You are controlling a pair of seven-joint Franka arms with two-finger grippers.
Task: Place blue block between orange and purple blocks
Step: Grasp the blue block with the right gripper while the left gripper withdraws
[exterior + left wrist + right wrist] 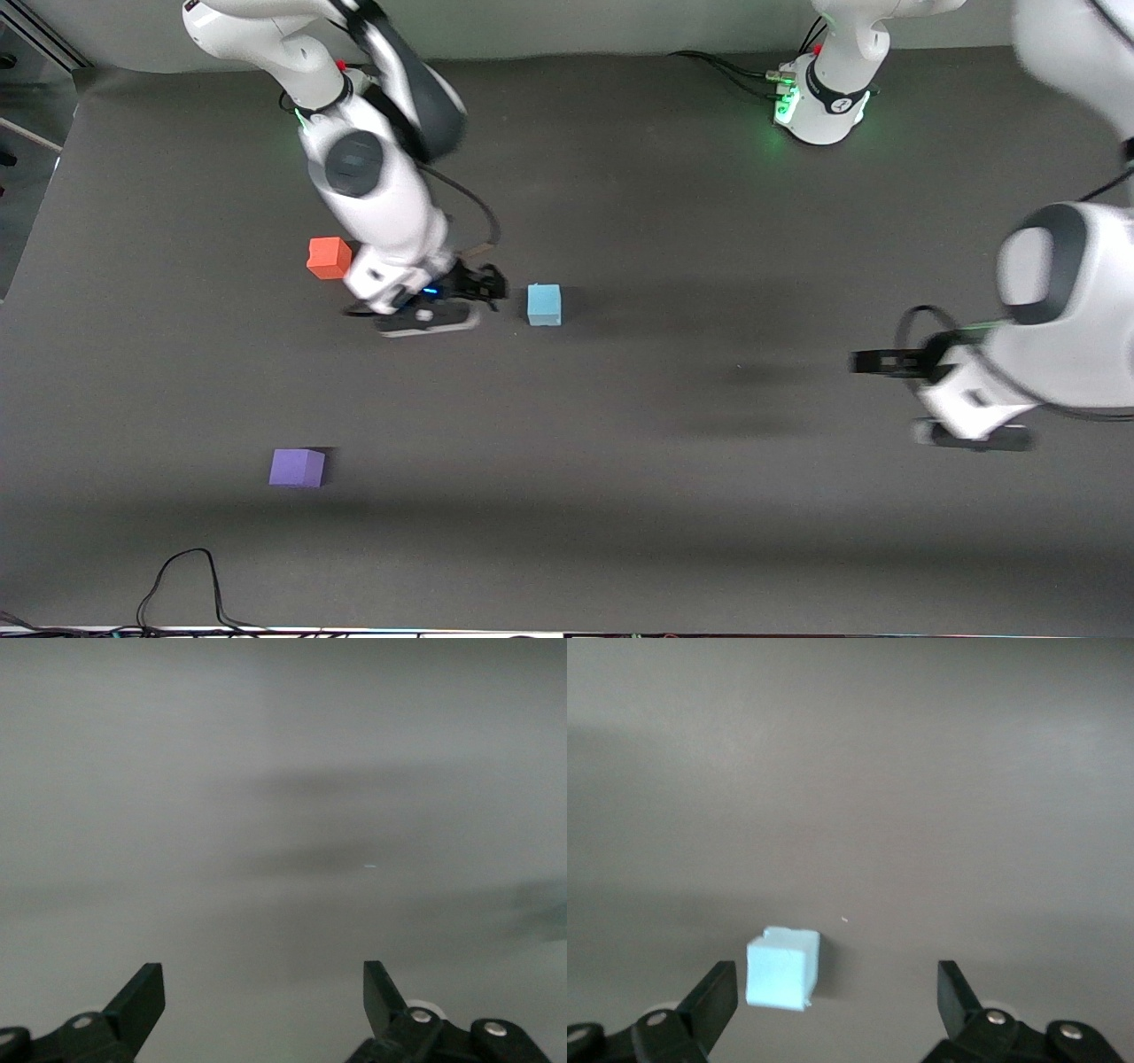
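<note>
The light blue block (544, 304) sits on the dark table, apart from the others. The orange block (329, 257) lies toward the right arm's end, partly beside the right arm's wrist. The purple block (297, 467) lies nearer the front camera than the orange one. My right gripper (489, 285) is open and empty, well above and short of the blue block without touching it. In the right wrist view the blue block (782, 970) shows just ahead of one finger of the open right gripper (837, 992). My left gripper (873, 361) moves open and empty over bare table, and its wrist view (264, 992) shows only table.
The dark table mat (673, 443) stretches between the two arms. A black cable (190, 576) lies at the table edge nearest the front camera. The left arm's base (824, 106) stands at the back.
</note>
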